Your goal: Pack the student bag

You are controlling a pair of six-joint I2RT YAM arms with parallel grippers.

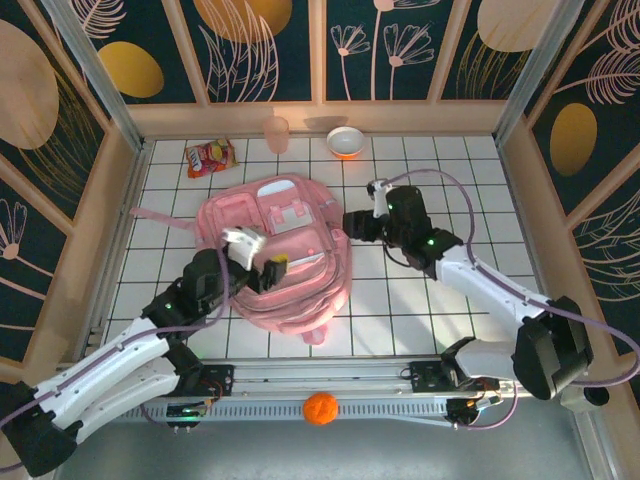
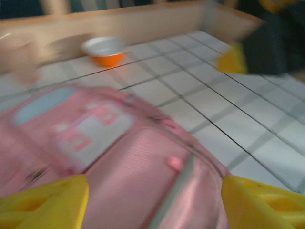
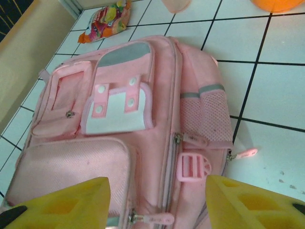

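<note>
The left wrist view is smeared by blur, so the large soft pink fabric backpack [image 2: 119,157], the orange bowl with a white inside [image 2: 104,50] and a dark shape with a yellow patch [image 2: 274,43] lack detail, and the bottom edge cuts off the yellow fingers [image 2: 47,202] of the left pincer [image 2: 155,183]. In the right wrist view the right pincer [image 3: 157,183] is cropped likewise and hides the backpack's near end, while the top edge cuts the colourful snack packet [image 3: 106,21] and a pale pink cup [image 3: 176,4]. Seen from above, the packet's print is too small to read.
</note>
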